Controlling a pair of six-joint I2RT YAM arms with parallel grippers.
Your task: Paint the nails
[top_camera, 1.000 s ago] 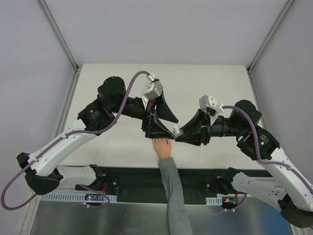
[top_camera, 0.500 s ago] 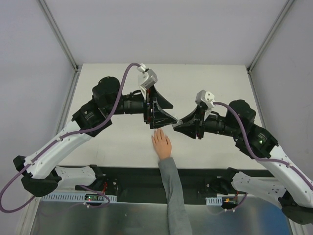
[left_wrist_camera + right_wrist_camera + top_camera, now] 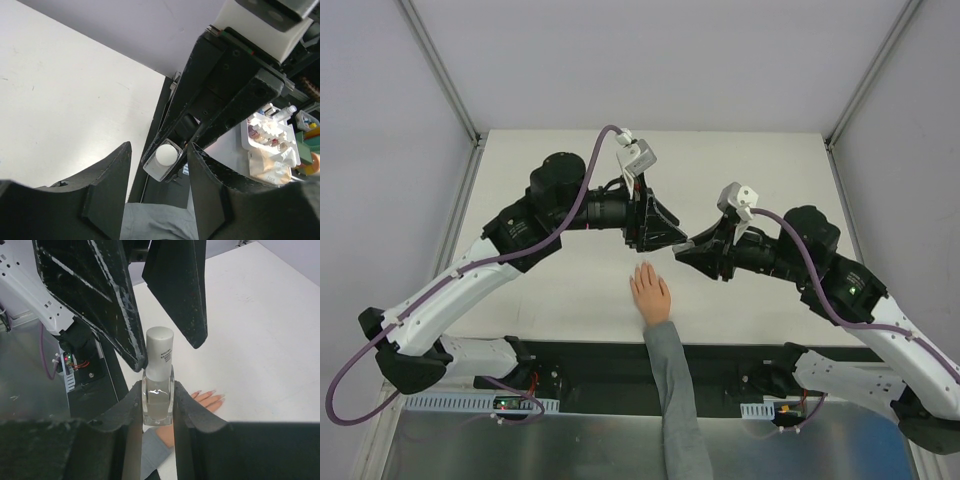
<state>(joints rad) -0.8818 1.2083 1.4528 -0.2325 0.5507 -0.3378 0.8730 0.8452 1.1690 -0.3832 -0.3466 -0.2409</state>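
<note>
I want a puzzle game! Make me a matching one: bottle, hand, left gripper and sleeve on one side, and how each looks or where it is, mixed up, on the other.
1 bottle
2 hand
3 left gripper
4 sleeve

A grey
B open
C flat on the table
D clamped in the right gripper

Pairs: 1-D, 2-C, 3-B, 4-A.

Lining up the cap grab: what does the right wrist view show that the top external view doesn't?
Right wrist: the clear bottle with its white cap, upright in the shut right gripper, cap between the left gripper's open fingers. Only top external: the whole left arm and right arm. Both: the pale hand lying flat on the table below the two grippers.
</note>
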